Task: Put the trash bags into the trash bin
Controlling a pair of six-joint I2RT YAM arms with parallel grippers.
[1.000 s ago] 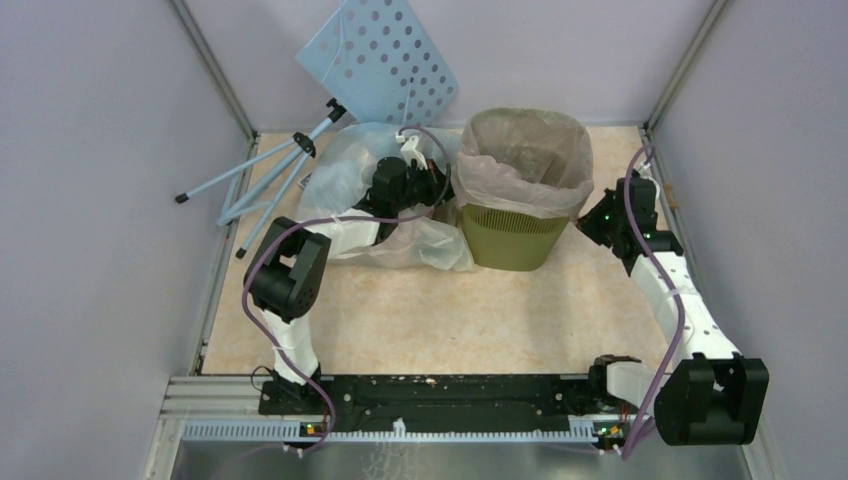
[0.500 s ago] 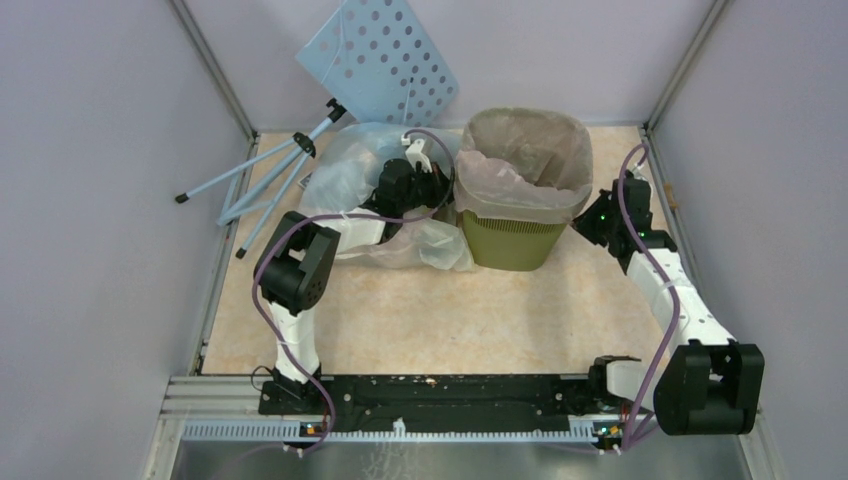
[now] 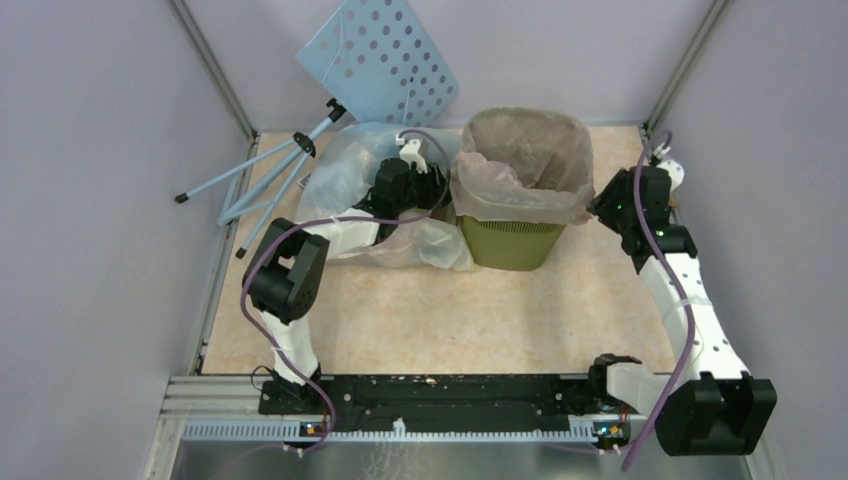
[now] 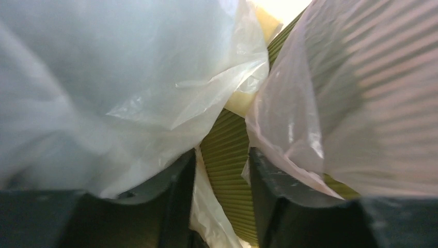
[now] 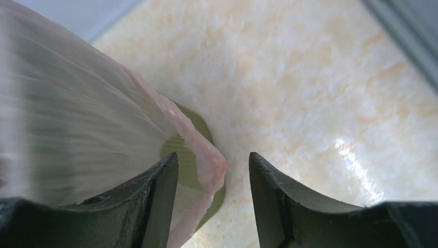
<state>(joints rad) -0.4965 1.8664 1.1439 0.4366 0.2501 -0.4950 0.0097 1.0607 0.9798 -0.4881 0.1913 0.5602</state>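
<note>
Pink-beige bag [image 3: 520, 150] lines the olive bin [image 3: 510, 240]; we see our left claw [image 4: 221, 161] and right claw [image 5: 213, 158] both parted beside it.

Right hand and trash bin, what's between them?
The edge of the pink-beige bag, draped over the trash bin; the right wrist view shows it within the right hand.

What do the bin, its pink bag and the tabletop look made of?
Trash bin: olive plastic, matte, moulded ribbed walls. Pink bag: thin plastic film, translucent, crinkly; ribs show through. Tabletop: beige marbled, glossy glare; probably laminate or stone-look sheet, cannot tell which.
</note>
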